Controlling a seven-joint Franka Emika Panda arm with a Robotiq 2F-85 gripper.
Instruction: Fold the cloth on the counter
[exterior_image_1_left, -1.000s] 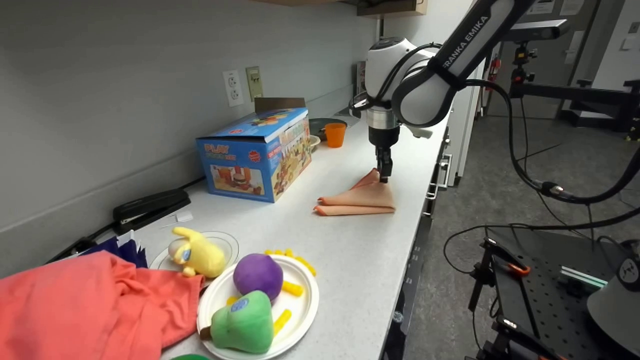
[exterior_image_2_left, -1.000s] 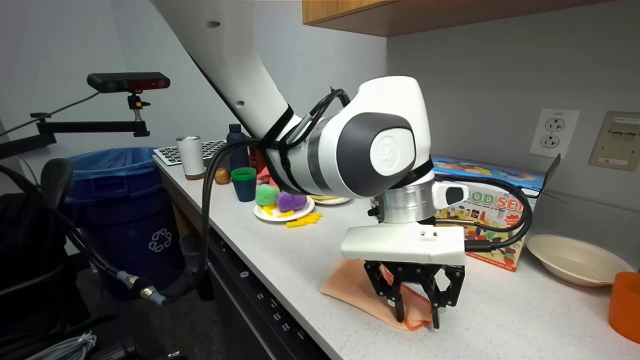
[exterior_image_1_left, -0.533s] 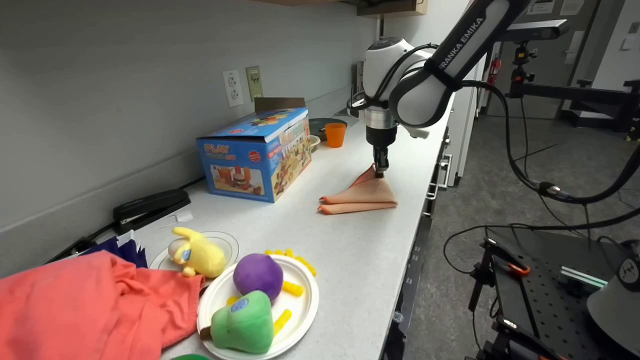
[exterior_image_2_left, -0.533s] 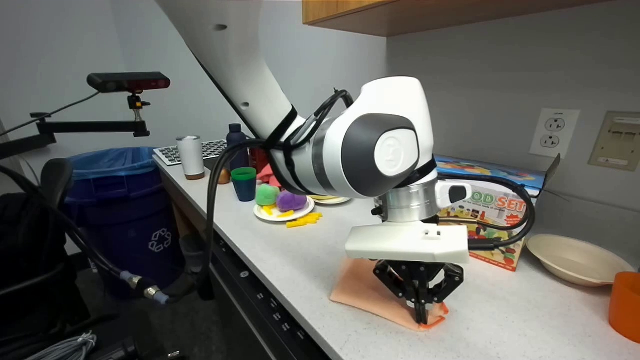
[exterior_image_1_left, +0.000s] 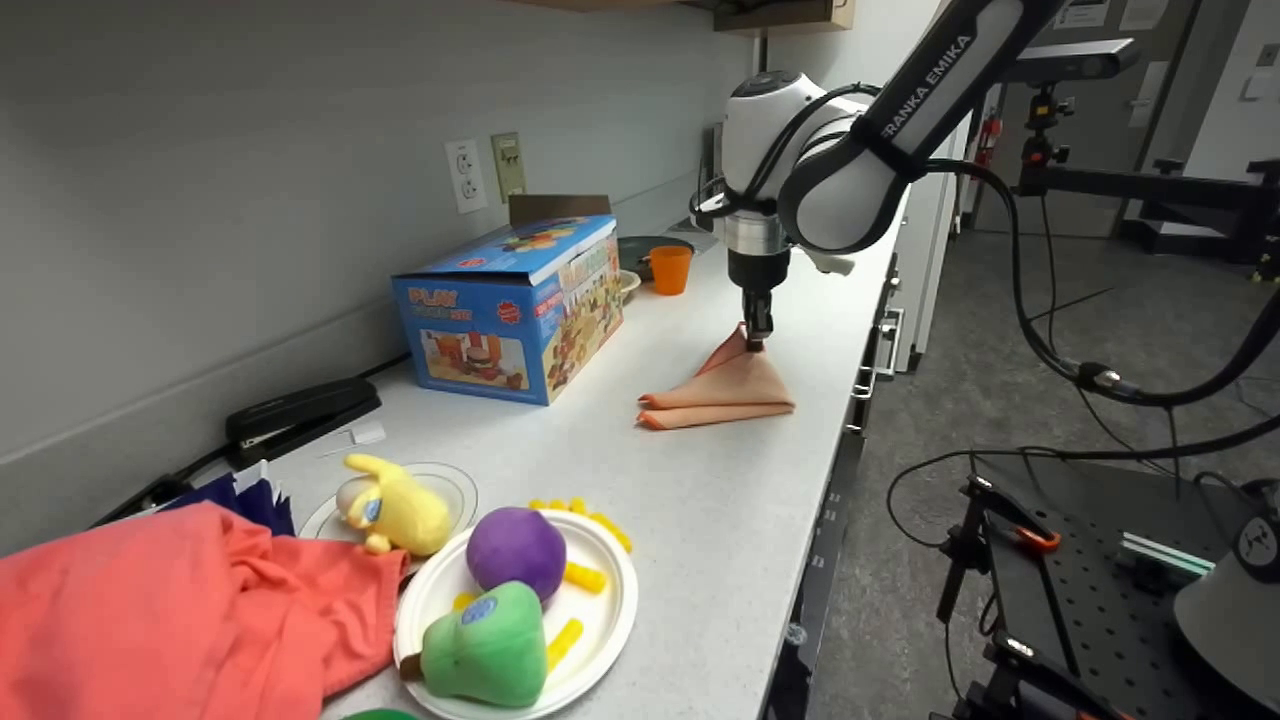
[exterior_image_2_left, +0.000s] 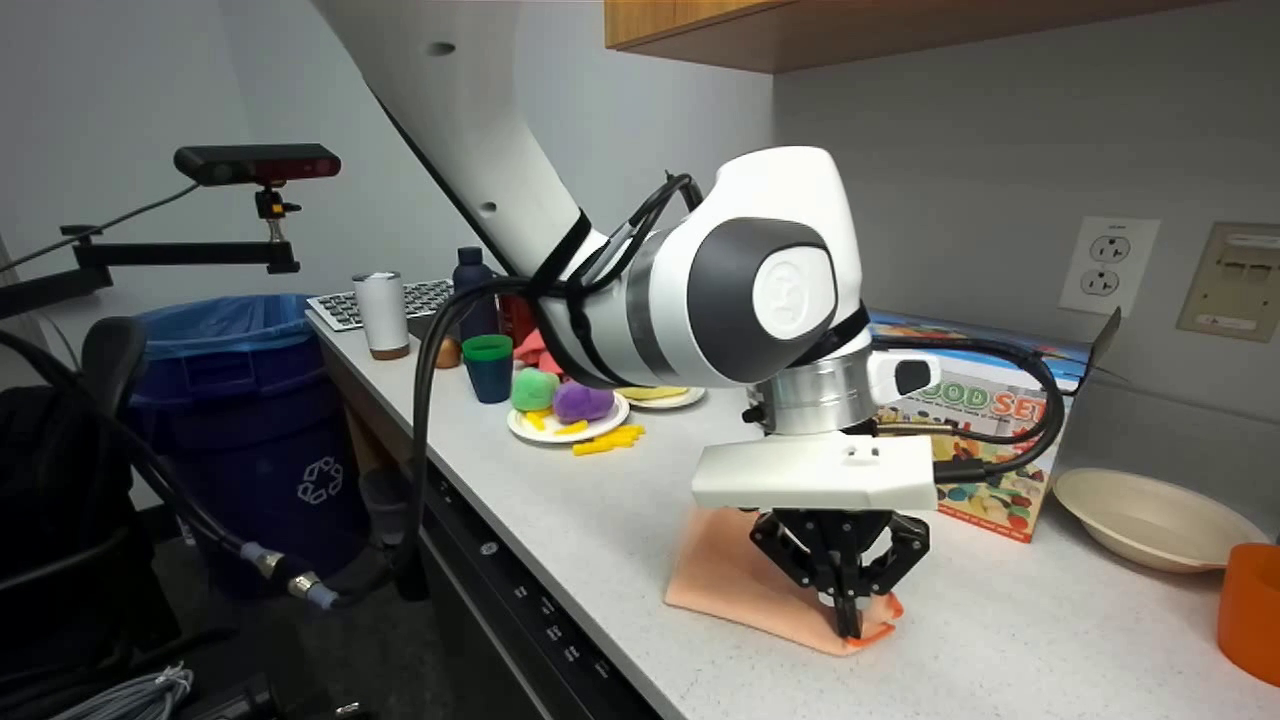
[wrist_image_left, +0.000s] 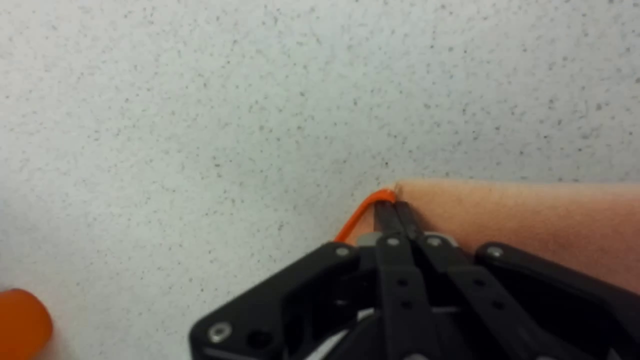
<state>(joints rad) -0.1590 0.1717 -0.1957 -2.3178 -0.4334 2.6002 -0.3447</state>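
Note:
The peach cloth (exterior_image_1_left: 735, 385) with orange edging lies partly folded on the speckled counter (exterior_image_1_left: 690, 500), its layers showing at the side near the camera. My gripper (exterior_image_1_left: 757, 345) points down at the cloth's far end, its jaws together on a pinch of fabric. In an exterior view the shut gripper (exterior_image_2_left: 850, 632) sits at the cloth's (exterior_image_2_left: 735, 590) orange-edged corner. The wrist view has the gripper's fingertips (wrist_image_left: 385, 215) pressed together, orange edging bunched at their tips and the cloth (wrist_image_left: 520, 215) stretching to the right. How much fabric is between them is hidden.
A blue play food box (exterior_image_1_left: 500, 310) stands against the wall, with an orange cup (exterior_image_1_left: 670, 270) and a beige bowl (exterior_image_2_left: 1155, 520) beyond it. Nearer are a white plate (exterior_image_1_left: 615, 640) of toy food and a red fabric (exterior_image_1_left: 170, 610). The counter's front edge runs close by the cloth.
The jaws, apart a second ago, have closed on the cloth's corner. Gripper and corner have shifted slightly toward the wall side; the cloth has moved a bit with them.

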